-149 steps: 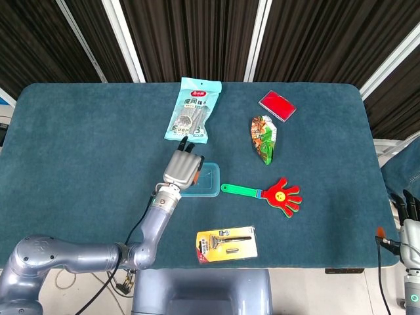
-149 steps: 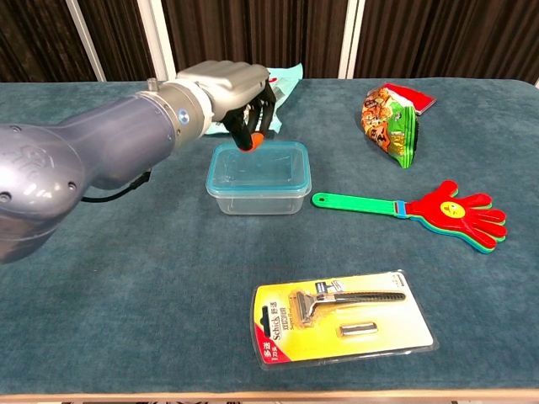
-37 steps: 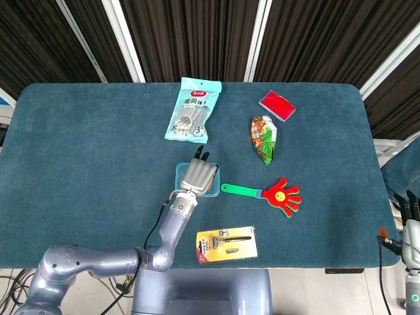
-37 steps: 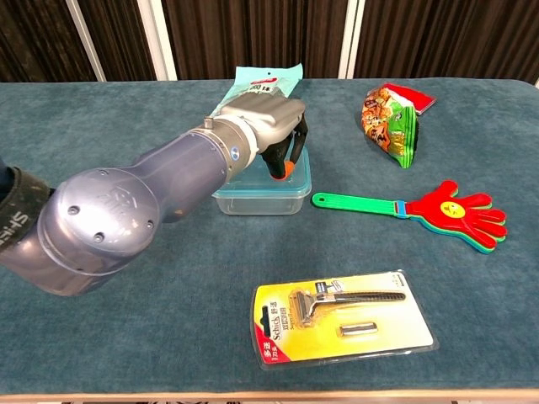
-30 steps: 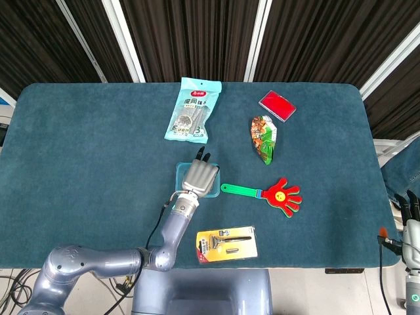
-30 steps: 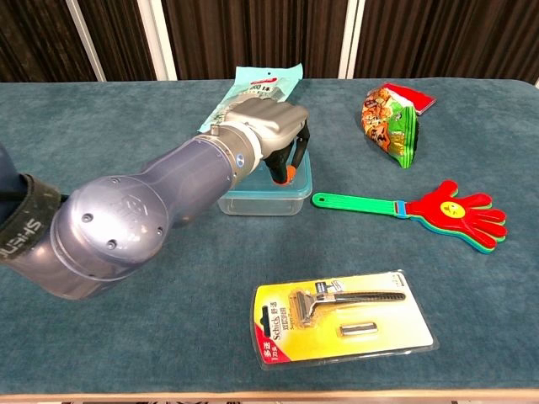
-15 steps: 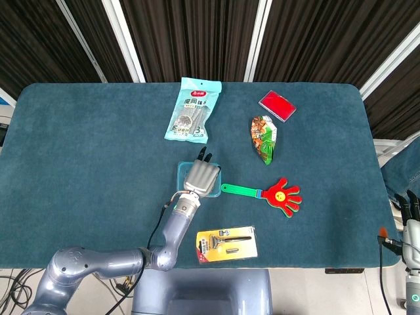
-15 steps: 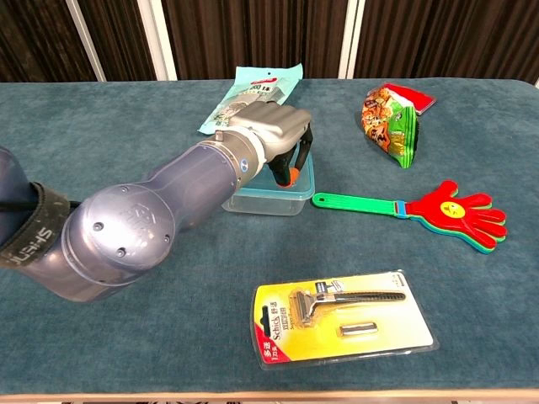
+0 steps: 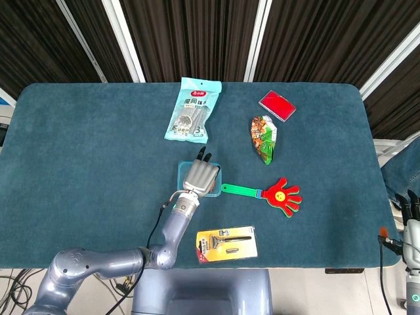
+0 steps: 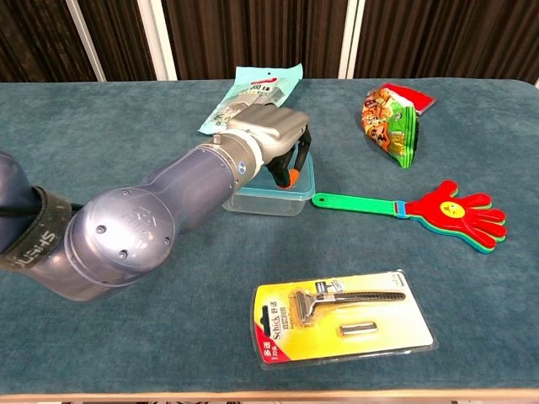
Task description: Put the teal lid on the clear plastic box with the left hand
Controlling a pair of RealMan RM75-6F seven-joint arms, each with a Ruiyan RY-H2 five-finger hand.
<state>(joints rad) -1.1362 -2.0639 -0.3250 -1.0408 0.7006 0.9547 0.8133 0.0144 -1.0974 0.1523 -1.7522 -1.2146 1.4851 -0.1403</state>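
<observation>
The clear plastic box [image 10: 282, 200] stands mid-table with the teal lid [image 10: 308, 171] lying on top of it; only its rim shows around my hand. My left hand [image 10: 271, 133] sits over the box, fingers bent downward with the fingertips [image 10: 290, 175] touching the lid, and it grips nothing. In the head view the left hand [image 9: 200, 176] covers most of the box [image 9: 218, 180]. My right hand [image 9: 411, 211] hangs off the table's right edge, fingers apart and empty.
A red and green hand clapper [image 10: 446, 210] lies just right of the box. A razor pack [image 10: 341, 316] lies near the front edge. A snack bag [image 10: 389, 114], a red packet [image 9: 277, 105] and a teal pouch [image 9: 192, 109] lie further back.
Over the last second my left hand and the box under it have crept slightly to the right. Five seconds ago the hand was at the box's back left corner.
</observation>
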